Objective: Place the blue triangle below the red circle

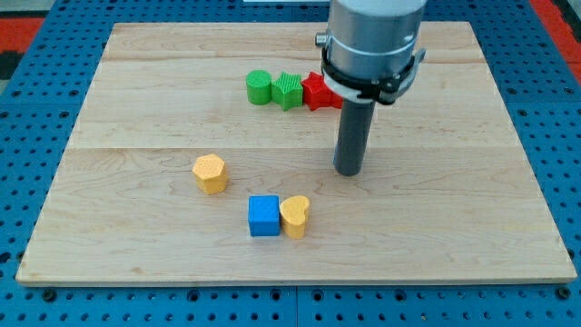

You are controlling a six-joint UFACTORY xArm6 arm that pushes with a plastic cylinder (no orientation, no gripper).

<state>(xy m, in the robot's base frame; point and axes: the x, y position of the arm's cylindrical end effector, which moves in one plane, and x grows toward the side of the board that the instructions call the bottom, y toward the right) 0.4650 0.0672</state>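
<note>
My tip (349,171) rests on the wooden board (136,91), right of centre. A red block (317,92), partly hidden behind the arm, lies up and to the left of the tip; its shape is unclear. A blue square block (264,215) lies down and to the left of the tip, touching a yellow heart (295,216) on its right. A sliver of a blue block, likely the blue triangle, shows behind the tip's left edge. The tip is at that mostly hidden block.
A green round block (259,88) and a green star-like block (288,90) sit in a row left of the red block. A yellow hexagon (210,173) lies left of centre. The arm's body (372,45) hides part of the board's top.
</note>
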